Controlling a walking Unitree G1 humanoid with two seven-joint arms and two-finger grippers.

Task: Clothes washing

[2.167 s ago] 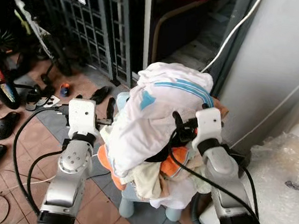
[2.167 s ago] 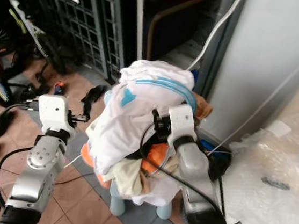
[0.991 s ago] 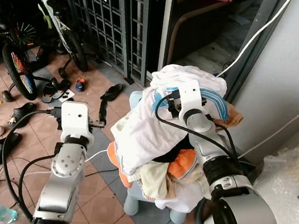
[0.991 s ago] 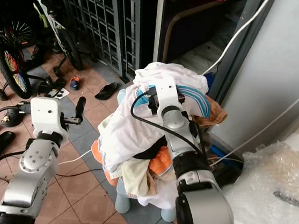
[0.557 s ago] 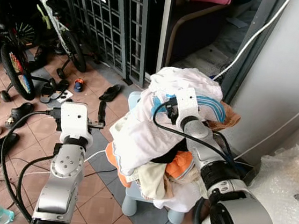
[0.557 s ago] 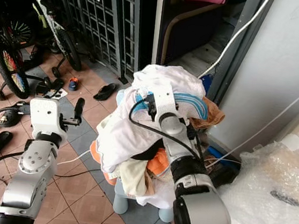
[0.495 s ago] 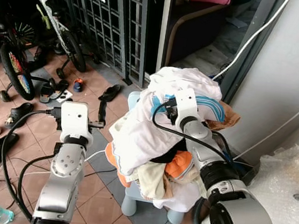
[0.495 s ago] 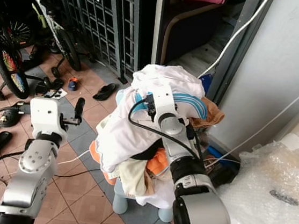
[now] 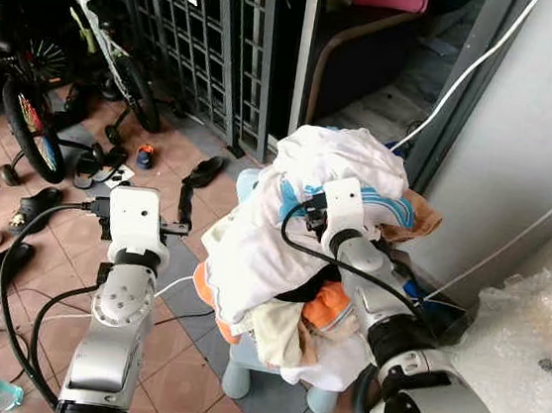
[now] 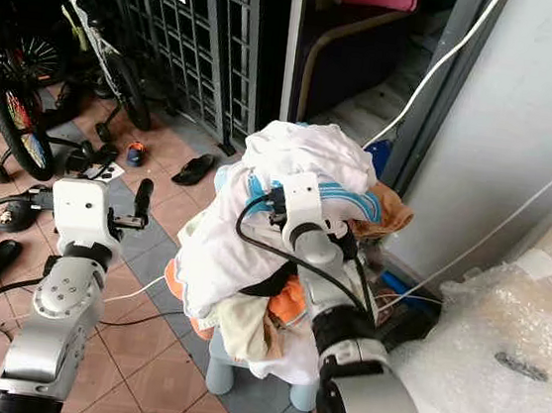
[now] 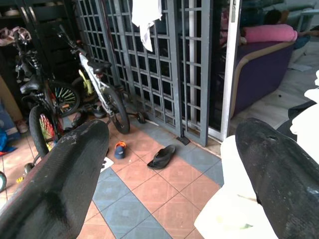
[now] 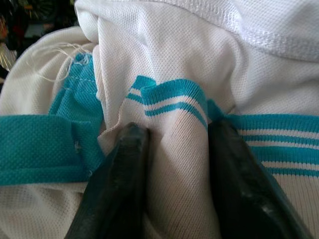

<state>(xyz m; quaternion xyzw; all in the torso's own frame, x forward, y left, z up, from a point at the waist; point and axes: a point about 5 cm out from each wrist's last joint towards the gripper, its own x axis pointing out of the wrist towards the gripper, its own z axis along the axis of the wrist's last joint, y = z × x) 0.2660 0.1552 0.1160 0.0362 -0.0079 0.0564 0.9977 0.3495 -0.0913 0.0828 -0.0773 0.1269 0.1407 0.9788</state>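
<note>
Tiled porch floor (image 9: 180, 350) in pink and blue-grey, a dark metal gate (image 9: 191, 32) at 11 o'clock, a grey wall (image 9: 532, 146) closing off the 2 o'clock side. Open floor lies at 9 o'clock, though sandals (image 9: 203, 170) and a bicycle (image 9: 22, 118) crowd its far edge. Bubble wrap (image 9: 527, 365) fills 4 o'clock.

A pale blue stool (image 9: 248, 363) stands dead centre, heaped with a laundry pile (image 9: 289, 313); a white shirt (image 9: 262, 245) with teal stripes drapes over the top and down the 9 o'clock side.

Right gripper (image 12: 172, 164) is pressed into the top of the pile, its two fingers (image 12: 119, 169) pinching a fold of the white shirt's striped trim; the wrist view shows this closely, while from the head the cloth hides the fingers.

Left gripper (image 11: 169, 174) hovers over open floor at 9 o'clock of the stool, spread wide, holding nothing.
</note>
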